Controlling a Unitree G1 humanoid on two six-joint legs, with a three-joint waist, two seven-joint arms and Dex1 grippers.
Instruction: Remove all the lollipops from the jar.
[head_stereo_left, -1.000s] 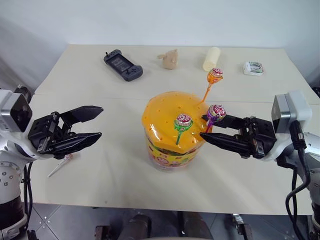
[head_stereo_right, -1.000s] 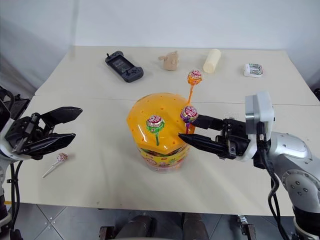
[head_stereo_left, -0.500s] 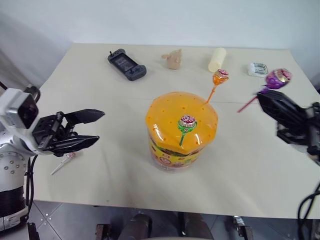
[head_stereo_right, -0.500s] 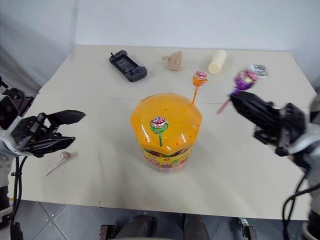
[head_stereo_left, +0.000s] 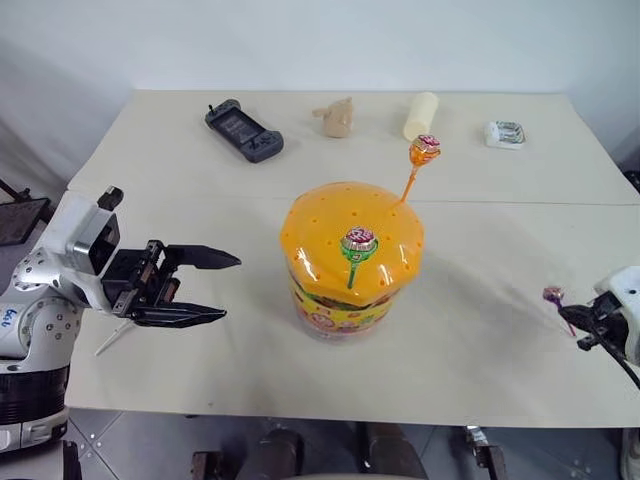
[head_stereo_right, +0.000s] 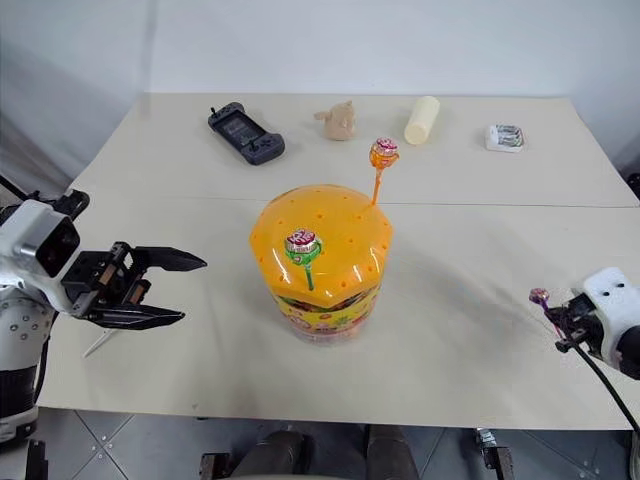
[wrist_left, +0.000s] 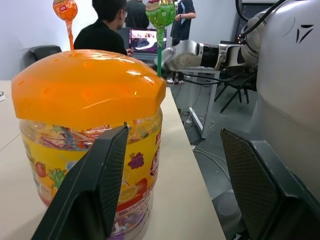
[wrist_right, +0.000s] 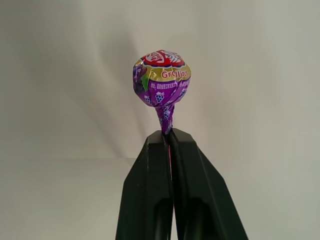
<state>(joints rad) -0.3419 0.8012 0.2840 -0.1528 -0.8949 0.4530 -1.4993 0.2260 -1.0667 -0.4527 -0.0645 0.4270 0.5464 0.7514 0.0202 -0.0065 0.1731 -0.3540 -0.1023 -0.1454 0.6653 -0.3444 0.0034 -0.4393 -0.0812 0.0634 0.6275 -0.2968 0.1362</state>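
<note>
The jar (head_stereo_left: 345, 290), a clear tub with a colourful label and a dotted orange lid (head_stereo_left: 352, 236), stands mid-table. Two lollipops are stuck in the lid: one on a green stick (head_stereo_left: 358, 243) at the front, one on an orange stick (head_stereo_left: 424, 150) at the back right. My right gripper (wrist_right: 169, 136) is shut on the stick of a purple lollipop (wrist_right: 161, 79), low by the table's right edge (head_stereo_left: 553, 296). Left of the jar, my left gripper (head_stereo_left: 230, 289) is open and empty, pointing at the jar. Under it the white stick of another lollipop (head_stereo_left: 108, 340) lies on the table.
Along the table's far side lie a black game controller (head_stereo_left: 245, 130), a beige toy figure (head_stereo_left: 337, 117), a cream cylinder (head_stereo_left: 421, 116) and a small white box (head_stereo_left: 506, 134). In the left wrist view, people (wrist_left: 107, 30) sit at a screen beyond the table.
My right gripper pulled the purple lollipop off the lid and swung it right and down to the table's right edge. The left gripper turned a little towards the jar.
</note>
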